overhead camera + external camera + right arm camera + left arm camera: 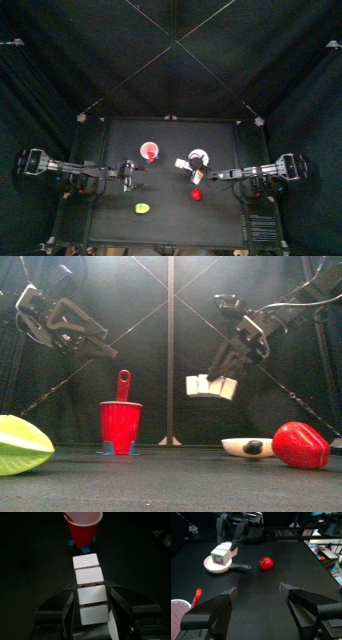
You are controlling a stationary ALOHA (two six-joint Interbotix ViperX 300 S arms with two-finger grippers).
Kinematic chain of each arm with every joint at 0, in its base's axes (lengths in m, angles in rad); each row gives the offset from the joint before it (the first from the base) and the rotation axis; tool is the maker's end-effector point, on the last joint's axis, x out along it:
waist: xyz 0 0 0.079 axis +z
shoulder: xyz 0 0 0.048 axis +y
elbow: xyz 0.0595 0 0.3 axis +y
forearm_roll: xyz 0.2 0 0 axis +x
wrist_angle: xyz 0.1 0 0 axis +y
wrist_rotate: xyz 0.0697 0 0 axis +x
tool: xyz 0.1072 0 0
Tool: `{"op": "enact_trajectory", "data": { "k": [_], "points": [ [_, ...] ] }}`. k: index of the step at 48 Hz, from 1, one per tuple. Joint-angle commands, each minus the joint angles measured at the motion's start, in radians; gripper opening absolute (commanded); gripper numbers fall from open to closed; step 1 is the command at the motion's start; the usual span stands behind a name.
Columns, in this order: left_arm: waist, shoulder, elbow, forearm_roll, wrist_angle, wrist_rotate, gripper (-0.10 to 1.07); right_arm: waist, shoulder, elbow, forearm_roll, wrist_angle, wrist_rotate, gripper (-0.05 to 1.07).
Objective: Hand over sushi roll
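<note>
The sushi roll (89, 582) is a row of white slices, and my right gripper (92, 598) is shut on one end of it. In the front view the sushi roll (211, 386) hangs in the air right of centre, under the right gripper (230, 368). Seen from the left wrist, the sushi roll (222, 553) shows a greenish core at its end and hovers over the white frying pan. My left gripper (258, 594) stands wide open with nothing between its fingers, held in the air at the left (91, 344), apart from the roll.
A red cup (120, 426) with a red utensil (123, 384) in it stands left of centre. A red pepper (301, 446) and the white frying pan lie at the right. A green thing (19, 444) lies at the front left.
</note>
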Motion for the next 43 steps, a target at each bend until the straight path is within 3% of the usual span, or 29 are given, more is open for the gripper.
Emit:
{"op": "enact_trajectory", "data": {
  "k": [1,12,28,43],
  "points": [
    [-0.002,0.028,-0.041,-0.003,-0.021,0.003,1.0,0.029,0.003,-0.048,-0.038,-0.003,0.0,0.68],
    [-0.005,0.097,-0.091,-0.005,-0.025,0.005,1.0,0.083,0.043,-0.109,-0.12,-0.025,-0.003,0.68],
    [0.005,0.187,-0.147,-0.005,-0.055,0.006,1.0,0.1,0.101,-0.175,-0.192,-0.077,-0.003,0.68],
    [0.002,0.268,-0.195,-0.002,-0.101,0.005,1.0,0.097,0.133,-0.213,-0.196,-0.081,-0.003,0.68]
  ]
}}
